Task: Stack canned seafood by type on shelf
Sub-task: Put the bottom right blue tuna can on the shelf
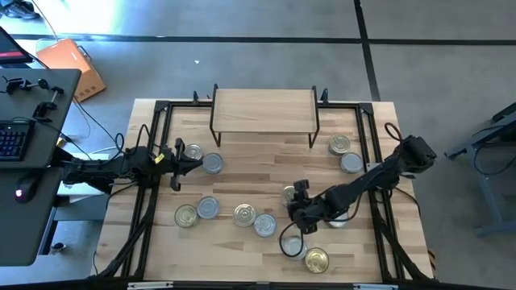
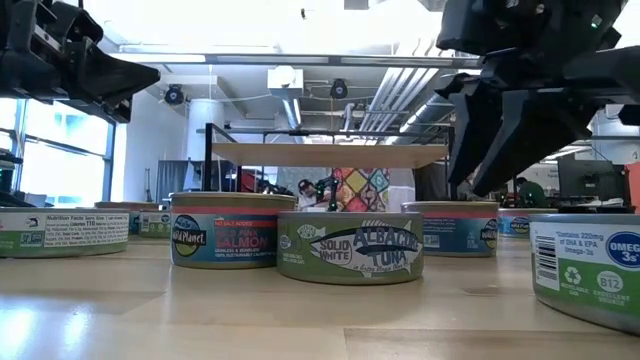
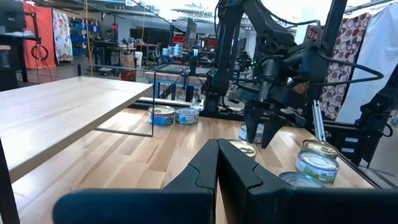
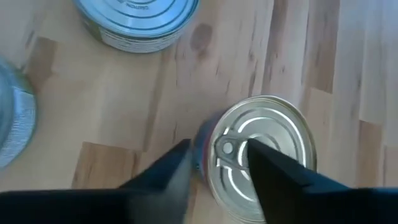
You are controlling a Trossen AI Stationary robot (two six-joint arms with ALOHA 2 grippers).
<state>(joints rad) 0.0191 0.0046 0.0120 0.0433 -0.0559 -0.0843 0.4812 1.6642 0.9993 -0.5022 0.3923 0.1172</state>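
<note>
1. Right gripper point(image 1: 295, 203) hangs low over the front-centre of the wooden table point(image 1: 242, 173), its dark fingers point(image 4: 273, 163) parted above a gold-lidded tin point(image 4: 261, 158); one finger crosses the lid by the pull tab, the other sits just off the tin's edge, and nothing is gripped.
2. Seen from the left wrist, the same gripper point(image 3: 258, 127) points down at the tabletop, with tins standing close by.
3. Left gripper point(image 1: 196, 162) waits at the table's left side, its fingers point(image 3: 214, 171) pressed together and empty, pointing toward a silver-lidded tin point(image 1: 213, 163) just beyond its tip and a gold one point(image 1: 192, 151) beside that.
4. Behind them, the shelf point(image 1: 264, 109) stands at the back-centre of the table, a light-wood board on thin black legs, its top bare.
5. Two tins point(image 1: 339, 146) sit touching near the shelf's right legs.
6. Four more form a loose row point(image 1: 244, 215) across the front, gold and silver mixed, and another gold tin point(image 1: 316, 259) lies near the front edge.
7. From table height, a salmon tin point(image 2: 233, 230) and a green albacore tuna tin point(image 2: 350, 247) stand side by side ahead of the shelf.
</note>
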